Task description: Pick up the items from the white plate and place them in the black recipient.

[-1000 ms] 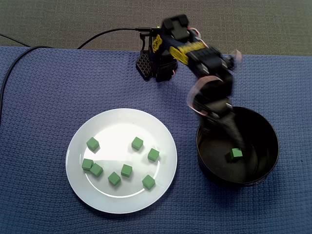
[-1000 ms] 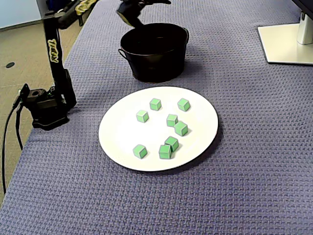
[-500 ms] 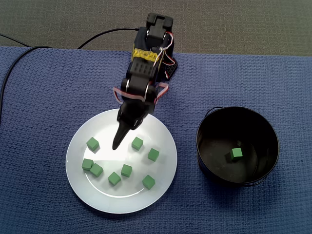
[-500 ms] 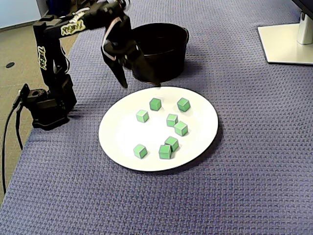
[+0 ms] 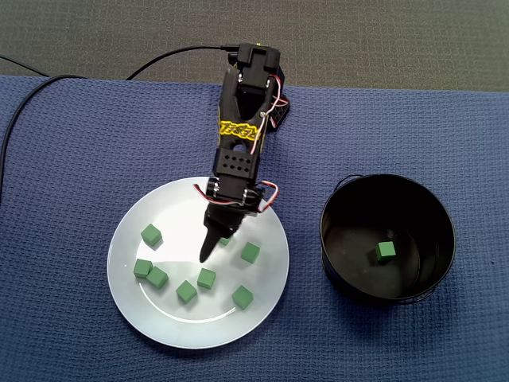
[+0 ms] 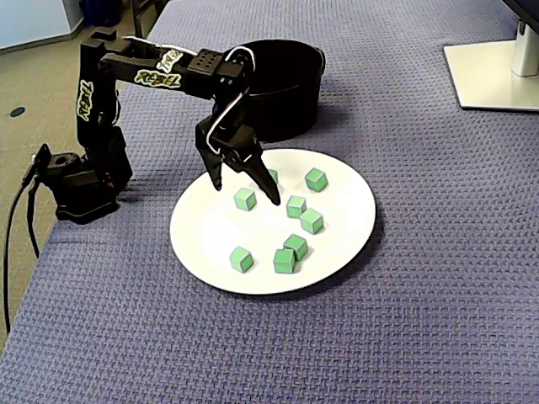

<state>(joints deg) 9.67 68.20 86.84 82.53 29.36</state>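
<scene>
Eight green cubes [image 5: 250, 253] lie on the white plate [image 5: 127, 239] around the wide-open, empty jaws, one cube [image 6: 270, 176] partly hidden behind them, tip contact with the plate unclear; a ninth cube [image 5: 386, 251] sits well apart in the black pot [image 5: 338, 267].

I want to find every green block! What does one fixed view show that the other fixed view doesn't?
Only a fixed view shows the lone green block lying inside the black bucket. Only a fixed view shows the white stand base, and that the gripper is open. Both fixed views show the white plate holding more green blocks, with the arm reaching over it.
</scene>
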